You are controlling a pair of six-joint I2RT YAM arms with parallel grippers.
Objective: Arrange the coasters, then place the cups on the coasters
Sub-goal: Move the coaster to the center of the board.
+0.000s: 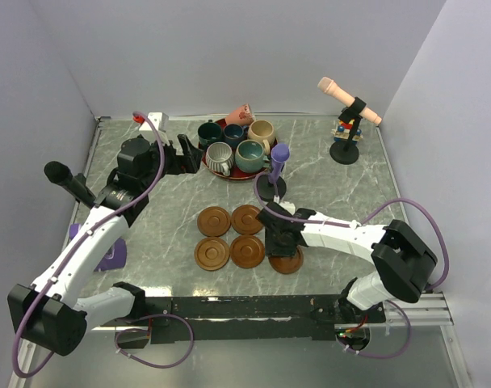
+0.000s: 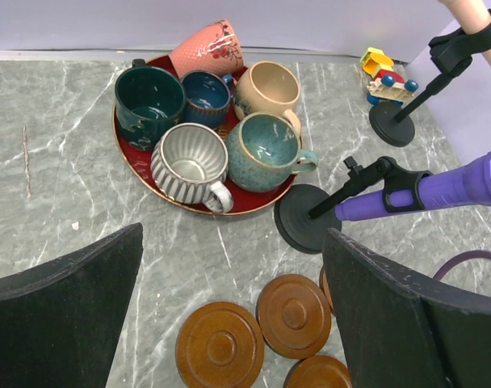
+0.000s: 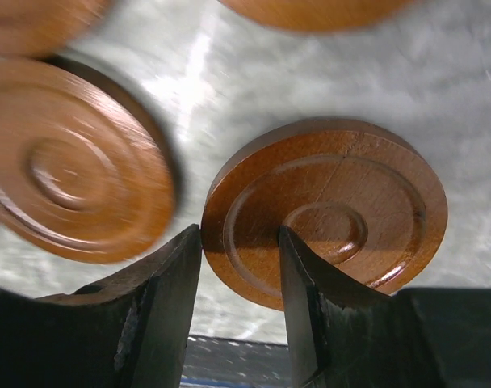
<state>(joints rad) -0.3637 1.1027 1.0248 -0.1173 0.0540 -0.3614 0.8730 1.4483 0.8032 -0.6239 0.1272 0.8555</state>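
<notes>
A glossy red plate at the far middle of the counter holds all 6 cups and nothing else. 5 of them stand upright, packed together and empty:
- The dark green cup is at the back left.
- The dark blue cup is just beside it.
- The beige cup is at the back right.
- The grey ribbed cup is at the front left.
- The teal cup is at the front right.

The pink cup lies tilted at the far rim, leaning on the dark blue one.

Nearer the arms, 4 coasters lie flat in a 2-by-2 square, each bare. A 5th coaster sits just to their right.

The right pincer is clenched on this coaster's left rim. 1 finger presses its edge and the other covers part of its grooved face.

The left pincer hangs released, jaws spread wide, just left of the plate with nothing between them.

A purple microphone on a black base stands just right of the plate. A peach microphone stands near the far right corner.
</notes>
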